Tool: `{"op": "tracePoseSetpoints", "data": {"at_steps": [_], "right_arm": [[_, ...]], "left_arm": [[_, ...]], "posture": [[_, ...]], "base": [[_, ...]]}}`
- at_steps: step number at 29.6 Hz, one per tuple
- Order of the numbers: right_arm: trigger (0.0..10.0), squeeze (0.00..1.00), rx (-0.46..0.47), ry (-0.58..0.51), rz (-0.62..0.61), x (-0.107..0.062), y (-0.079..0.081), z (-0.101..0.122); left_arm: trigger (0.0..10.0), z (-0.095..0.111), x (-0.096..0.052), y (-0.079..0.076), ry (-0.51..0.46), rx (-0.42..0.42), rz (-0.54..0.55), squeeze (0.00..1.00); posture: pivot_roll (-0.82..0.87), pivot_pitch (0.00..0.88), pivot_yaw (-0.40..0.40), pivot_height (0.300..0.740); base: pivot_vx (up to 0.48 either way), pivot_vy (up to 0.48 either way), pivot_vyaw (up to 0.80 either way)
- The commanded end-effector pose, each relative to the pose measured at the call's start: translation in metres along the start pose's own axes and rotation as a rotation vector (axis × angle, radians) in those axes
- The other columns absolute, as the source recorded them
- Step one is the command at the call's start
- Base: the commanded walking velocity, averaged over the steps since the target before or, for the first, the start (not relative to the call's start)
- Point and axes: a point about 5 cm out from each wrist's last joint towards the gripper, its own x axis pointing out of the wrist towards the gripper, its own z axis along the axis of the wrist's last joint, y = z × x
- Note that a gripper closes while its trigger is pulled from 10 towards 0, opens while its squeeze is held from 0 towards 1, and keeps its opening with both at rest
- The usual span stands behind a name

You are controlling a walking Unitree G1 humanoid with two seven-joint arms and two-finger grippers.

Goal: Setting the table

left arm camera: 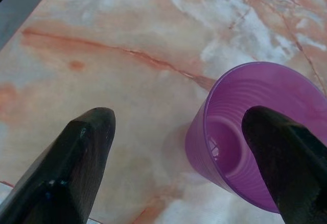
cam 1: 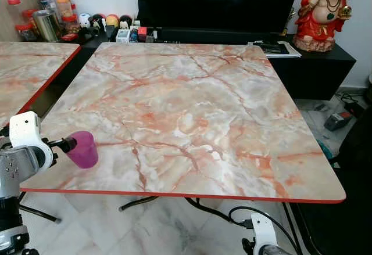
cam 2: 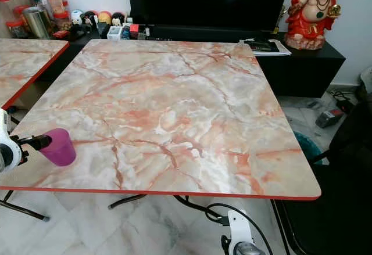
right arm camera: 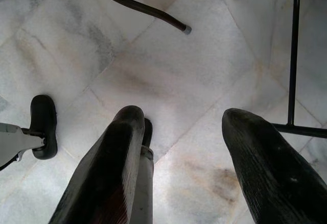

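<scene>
A purple plastic cup [cam 1: 82, 149] stands on the marble table [cam 1: 197, 104] near its front left corner. My left gripper [left arm camera: 179, 117] is at the cup and open. One black finger [left arm camera: 286, 157] reaches over the cup's [left arm camera: 240, 127] mouth, and the other finger [left arm camera: 76, 157] is well clear of it over the bare tabletop. My right arm [cam 1: 264, 237] hangs below the table's front edge. Its gripper [right arm camera: 183, 116] is open over the white floor tiles with nothing between the fingers.
A second marble table [cam 1: 29, 69] stands close on the left. Behind are a black TV [cam 1: 215, 2], a low black cabinet with jars [cam 1: 46, 11] and a red figurine [cam 1: 322, 14]. Cables [cam 1: 256, 214] and table legs [right arm camera: 138, 7] lie under the table.
</scene>
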Motion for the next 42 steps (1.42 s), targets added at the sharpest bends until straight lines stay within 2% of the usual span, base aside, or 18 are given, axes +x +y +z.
{"op": "tracePoseSetpoints", "data": {"at_steps": [1, 2, 4, 7, 9, 10, 42], "right_arm": [[10.0, 0.00, 0.005, -0.008, -0.002, 0.0000, -0.0008, 0.0035], [10.0, 0.00, 0.005, -0.008, -0.002, 0.0000, -0.0007, 0.0035], [10.0, 0.00, 0.005, -0.008, -0.002, 0.0000, -0.0005, 0.0036], [10.0, 0.00, 0.006, -0.009, -0.002, 0.0000, -0.0003, 0.0036], [10.0, 0.00, 0.006, -0.008, -0.002, 0.0000, -0.0003, 0.0036], [10.0, 0.00, 0.006, -0.009, -0.002, 0.0000, -0.0002, 0.0037], [10.0, 0.00, 0.017, -0.006, -0.014, 0.0002, 0.0003, 0.0049]], "left_arm": [[4.1, 0.0008, -0.0002, 0.0030, -0.008, -0.009, 0.018, 0.00], [2.6, 0.0006, -0.0001, 0.0032, -0.008, -0.010, 0.019, 0.00], [2.5, 0.0004, 0.0002, 0.0037, -0.008, -0.013, 0.020, 0.00], [1.3, 0.0007, 0.0004, 0.0040, -0.011, -0.015, 0.021, 0.00], [1.3, 0.0008, 0.0004, 0.0040, -0.011, -0.016, 0.021, 0.00], [0.0, 0.0009, 0.0005, 0.0039, -0.013, -0.016, 0.022, 0.00], [0.0, -0.0061, 0.0045, -0.0025, 0.012, -0.039, -0.012, 0.00]], "posture": [[0.08, 0.000, -0.001, 0.740], [0.08, 0.000, 0.000, 0.740], [0.08, 0.000, 0.000, 0.740], [0.08, 0.000, 0.001, 0.740], [0.08, 0.000, 0.001, 0.740], [0.08, 0.000, 0.000, 0.740], [0.08, 0.000, 0.008, 0.740]], "base": [[0.000, 0.000, 0.00], [0.000, 0.000, 0.00], [0.000, 0.000, 0.00], [0.000, 0.000, 0.00], [0.000, 0.000, 0.00], [0.000, 0.000, 0.00], [0.000, 0.000, 0.00]]}}
